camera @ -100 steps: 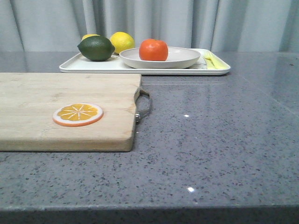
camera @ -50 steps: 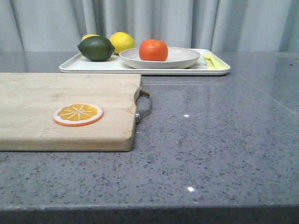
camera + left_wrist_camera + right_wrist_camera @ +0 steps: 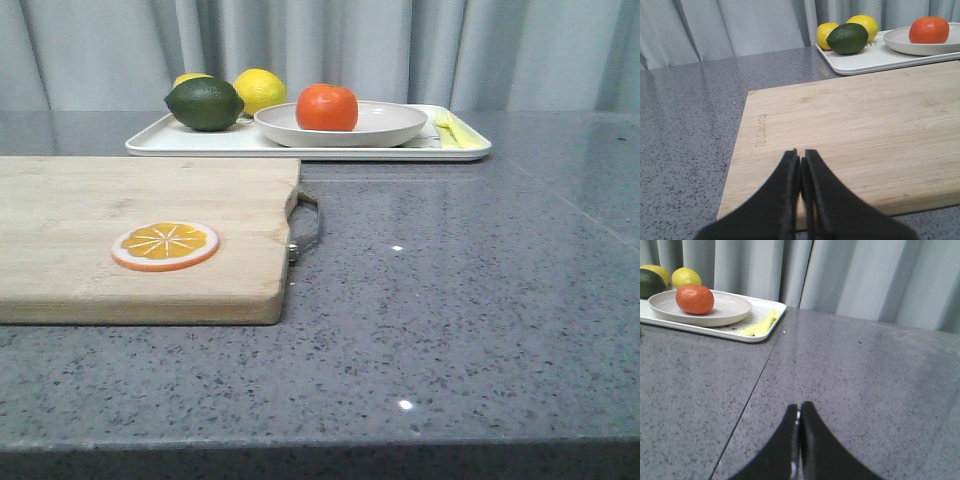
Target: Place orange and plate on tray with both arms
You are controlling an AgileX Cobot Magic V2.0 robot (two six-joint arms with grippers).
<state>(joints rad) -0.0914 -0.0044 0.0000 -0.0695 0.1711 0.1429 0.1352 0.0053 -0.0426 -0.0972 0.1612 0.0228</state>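
Note:
The orange rests inside the beige plate, and the plate stands on the white tray at the back of the table. The wrist views show the same orange in the plate on the tray. My left gripper is shut and empty over the near part of the wooden cutting board. My right gripper is shut and empty above bare grey tabletop, well away from the tray. Neither gripper appears in the front view.
A dark green lime and a yellow lemon sit on the tray's left end, a yellow fork on its right end. The cutting board with a metal handle carries an orange slice disc.
Only a tiny shift of the whole front view to the left; the objects keep their places on the tray and board.

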